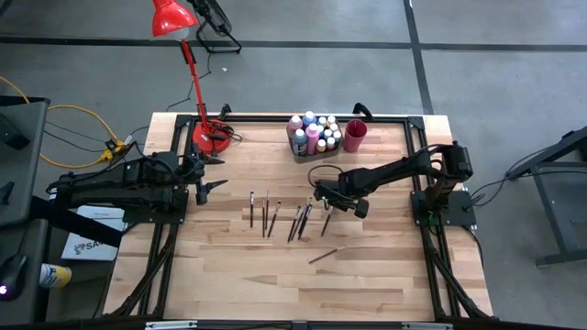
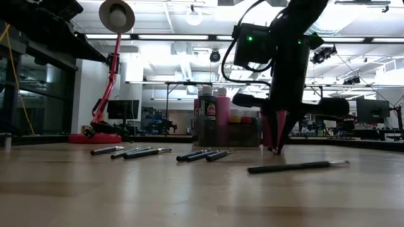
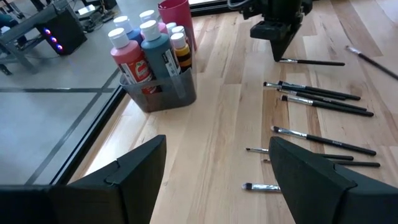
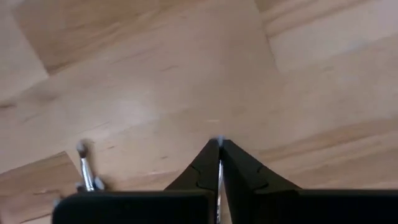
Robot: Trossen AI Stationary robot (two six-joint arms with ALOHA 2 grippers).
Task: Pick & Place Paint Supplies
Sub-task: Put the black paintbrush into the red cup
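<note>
Several thin dark-handled paintbrushes [image 1: 275,215] lie flat in a loose row on the wooden table, and one more [image 1: 326,255] lies apart nearer the front. My right gripper [image 1: 325,203] points down at the right end of the row, shut on one paintbrush [image 3: 311,62]. The paint bottles [image 1: 315,131] stand upright in a grey bin [image 3: 163,94] at the far edge. My left gripper [image 3: 217,180] waits open above the table's left side, with nothing between its fingers. My right gripper pinches the paintbrush at its bristle end [image 3: 285,60] between its two fingertips. A thin pale sliver [image 4: 219,165] shows between the shut fingers. They come from above, pointing down. The dark handle [image 3: 329,63] lies flat on the table.
A red cup [image 1: 356,136] stands right of the bin. A red desk lamp [image 1: 197,92] has its base [image 1: 213,139] at the table's far left. Bare wood stretches across the near half of the table.
</note>
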